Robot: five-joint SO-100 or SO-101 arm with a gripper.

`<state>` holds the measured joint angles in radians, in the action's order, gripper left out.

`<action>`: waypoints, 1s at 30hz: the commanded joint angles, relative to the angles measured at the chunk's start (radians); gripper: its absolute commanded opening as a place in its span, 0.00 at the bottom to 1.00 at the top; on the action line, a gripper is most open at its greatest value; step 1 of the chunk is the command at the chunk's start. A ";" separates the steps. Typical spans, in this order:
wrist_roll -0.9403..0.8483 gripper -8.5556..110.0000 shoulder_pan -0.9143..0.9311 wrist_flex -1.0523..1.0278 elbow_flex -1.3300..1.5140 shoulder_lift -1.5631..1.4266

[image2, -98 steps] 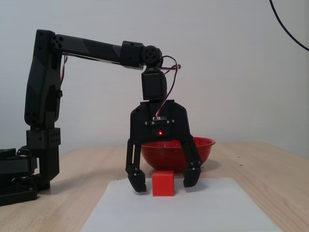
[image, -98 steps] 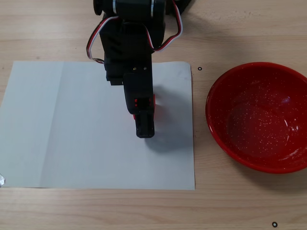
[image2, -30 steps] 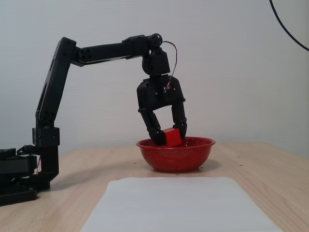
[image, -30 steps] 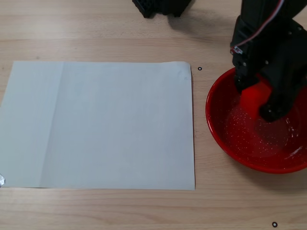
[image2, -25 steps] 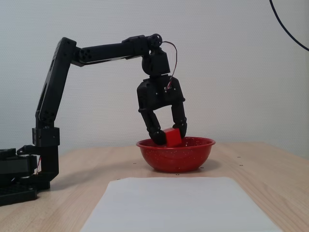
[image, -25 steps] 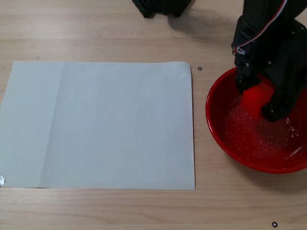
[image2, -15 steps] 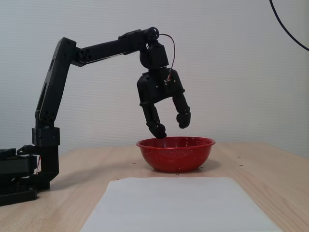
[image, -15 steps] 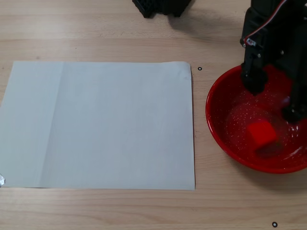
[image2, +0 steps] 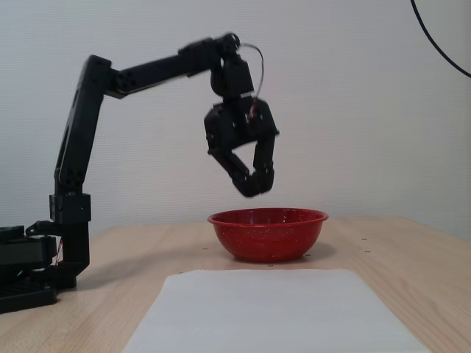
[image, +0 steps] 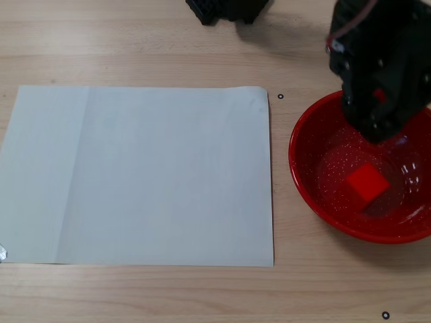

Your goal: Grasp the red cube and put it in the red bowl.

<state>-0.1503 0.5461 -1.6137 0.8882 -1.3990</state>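
- This looks like a hobby or lab bench setup, probably in an office or study room, though the views are too tight to be sure.
- A pale wood-grain table [image: 135, 40] fills the top-down fixed view, with a plain white sheet of paper [image: 138, 175] laid flat as a work mat.
- Behind the table in the side-on fixed view stands a bare white wall [image2: 353, 110], with a black cable [image2: 441, 51] curving across its upper right corner.
- A small black desktop arm [image2: 81, 162] stands at the table's left end there.

Matte black jointed arm [image2: 140, 73] with a thin looping cable and curved-fingered end effector [image2: 254, 184].
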 commanded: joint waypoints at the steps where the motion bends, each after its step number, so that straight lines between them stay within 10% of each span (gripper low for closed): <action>1: -0.017 0.07 -0.021 -0.017 -0.054 -0.189; 30: 0.066 0.07 -0.390 0.474 1.048 -0.931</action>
<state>-0.0798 0.1733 -1.1781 1.9482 -2.2319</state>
